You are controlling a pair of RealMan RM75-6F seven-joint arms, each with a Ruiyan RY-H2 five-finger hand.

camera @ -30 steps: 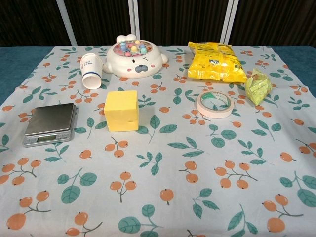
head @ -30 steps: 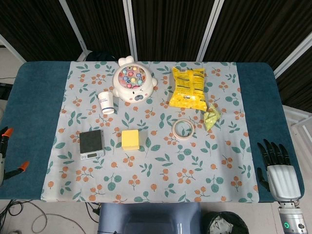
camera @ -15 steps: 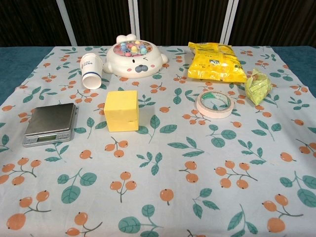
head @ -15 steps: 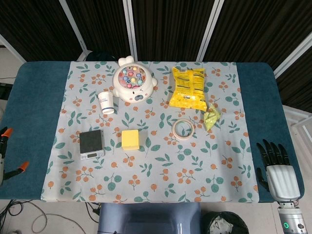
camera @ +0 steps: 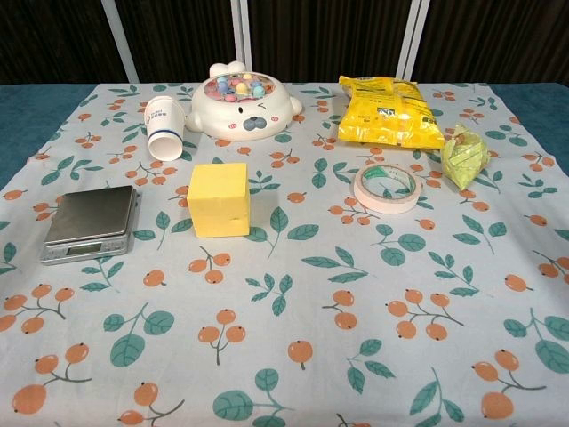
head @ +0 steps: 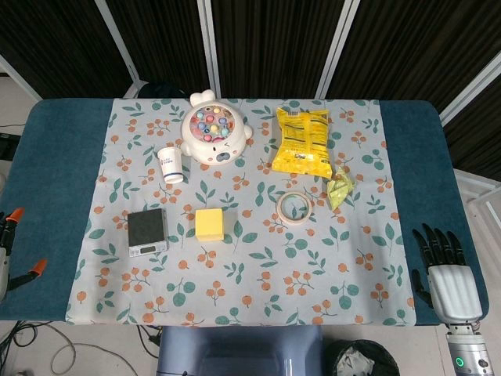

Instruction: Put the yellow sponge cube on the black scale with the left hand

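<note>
The yellow sponge cube (head: 209, 223) sits at three o'clock of the black scale (head: 148, 231), untouched; the right hand (head: 444, 274) lies spread, while the left hand is open and empty.

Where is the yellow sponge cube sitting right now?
In both views the sponge cube rests on the tablecloth, left of centre, just right of the scale.
</note>
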